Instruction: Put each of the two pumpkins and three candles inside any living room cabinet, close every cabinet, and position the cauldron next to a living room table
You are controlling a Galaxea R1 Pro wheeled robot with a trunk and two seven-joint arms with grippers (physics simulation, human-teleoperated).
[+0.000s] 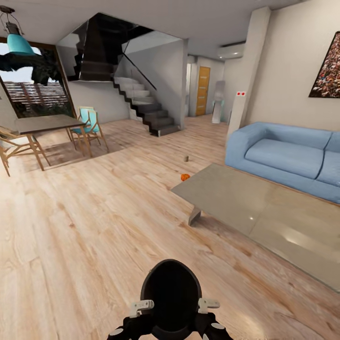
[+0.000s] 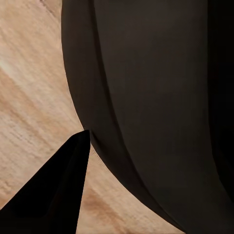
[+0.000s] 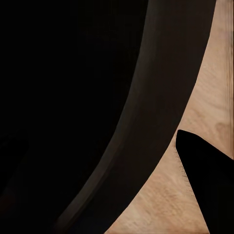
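The black cauldron (image 1: 171,293) hangs low in front of me over the wood floor, held between both arms. My left gripper (image 1: 145,305) and right gripper (image 1: 205,303) clamp its opposite sides. In each wrist view the pot's dark wall (image 2: 156,107) (image 3: 73,107) is close up, with one black finger (image 2: 53,195) (image 3: 209,180) outside it and the other finger hidden. A small orange pumpkin (image 1: 185,177) lies on the floor past the low grey table (image 1: 264,208). Farther back stands a tiny stubby candle (image 1: 186,158). The cabinet is out of view.
A blue sofa (image 1: 288,156) stands behind the low table at the right. A dining table (image 1: 45,123) with chairs (image 1: 89,123) is at the far left by the window. Stairs (image 1: 146,106) rise at the back. Open wood floor (image 1: 94,226) lies ahead and left.
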